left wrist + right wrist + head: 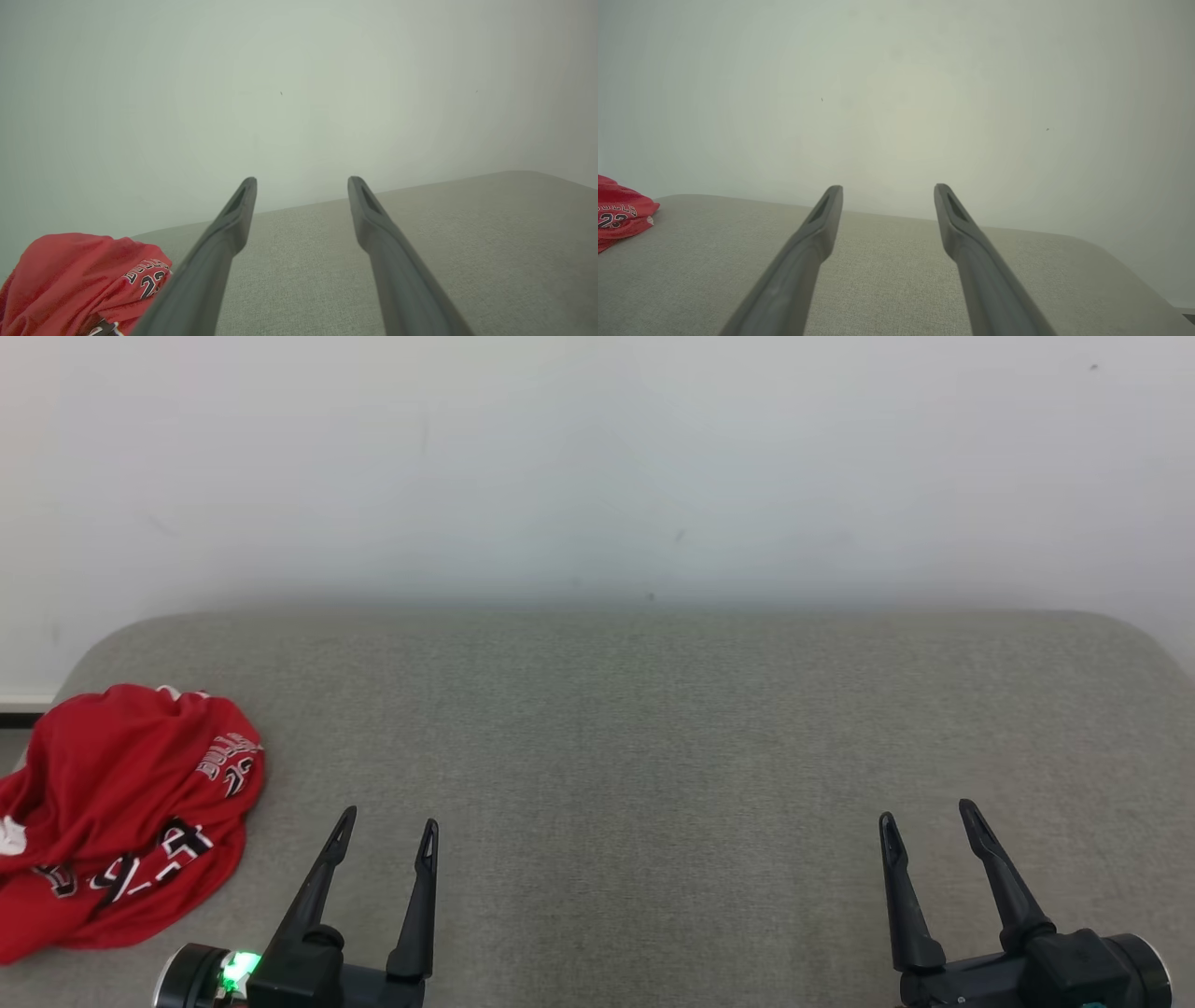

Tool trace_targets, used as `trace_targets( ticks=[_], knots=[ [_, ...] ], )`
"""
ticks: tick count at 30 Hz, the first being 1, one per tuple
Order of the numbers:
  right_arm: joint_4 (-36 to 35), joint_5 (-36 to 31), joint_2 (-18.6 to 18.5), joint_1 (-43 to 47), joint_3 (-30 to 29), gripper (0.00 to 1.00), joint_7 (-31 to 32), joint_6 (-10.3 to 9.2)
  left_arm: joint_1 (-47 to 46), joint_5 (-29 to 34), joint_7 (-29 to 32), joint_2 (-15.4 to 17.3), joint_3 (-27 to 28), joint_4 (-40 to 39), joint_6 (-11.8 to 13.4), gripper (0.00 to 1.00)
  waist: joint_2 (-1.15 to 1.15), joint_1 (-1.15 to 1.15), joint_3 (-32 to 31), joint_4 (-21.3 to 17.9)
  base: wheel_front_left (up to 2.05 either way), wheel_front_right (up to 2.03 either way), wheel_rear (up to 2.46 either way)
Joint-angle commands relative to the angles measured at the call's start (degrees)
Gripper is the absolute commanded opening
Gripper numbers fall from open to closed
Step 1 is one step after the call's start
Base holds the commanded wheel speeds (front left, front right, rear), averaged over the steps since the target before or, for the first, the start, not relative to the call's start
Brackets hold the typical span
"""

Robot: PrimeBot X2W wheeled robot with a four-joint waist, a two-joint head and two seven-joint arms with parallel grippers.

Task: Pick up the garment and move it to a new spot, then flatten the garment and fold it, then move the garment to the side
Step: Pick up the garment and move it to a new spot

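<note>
Task at very start, as I judge: nothing done yet. Garment [131, 803] lies in crumpled heap at lower left of frame, on left end of bench [653, 737]; not lifted, not flattened, not folded. All steps are left: pick, move, spread, fold, put aside.

Left tool [390, 819] at lower left, just beside garment, jaws spread wide, empty. Right tool [926, 812] at lower right, well apart from it, also spread, empty.

Garment: red jersey, thin smooth cloth, soft folds, white-and-black lettering. Bench: grey woven padding, rounded corners. Wall [597, 457] behind: plain, pale.
</note>
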Motion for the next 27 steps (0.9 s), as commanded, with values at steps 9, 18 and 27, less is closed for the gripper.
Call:
trace_targets(
  ticks=[9, 18, 27],
  knots=[
    [0.0, 2.1, 0.0, 0.8, 0.9, 1.0, -0.1, 0.19, 1.2, -0.3, -0.3, -0.3, 0.6, 0.1, 0.5, 1.0, 0.0, 0.01, -0.3, 5.6, 0.0, 0.0, 0.0],
    [-0.1, 2.3, -0.2, 1.4, 1.6, 1.0, -0.1, 0.18, 1.8, -0.8, -0.3, -0.6, 1.7, 0.3, 0.7, 1.0, 0.0, 0.01, -0.6, 10.7, 0.0, 0.0, 0.0],
    [0.1, 1.9, -0.2, 1.6, 2.1, 1.0, -0.1, 0.18, 2.0, -1.0, -0.3, -0.8, 2.9, 0.3, 0.5, 1.0, 0.0, 0.01, -0.2, 15.9, 0.0, 0.0, 0.0]
  ],
)
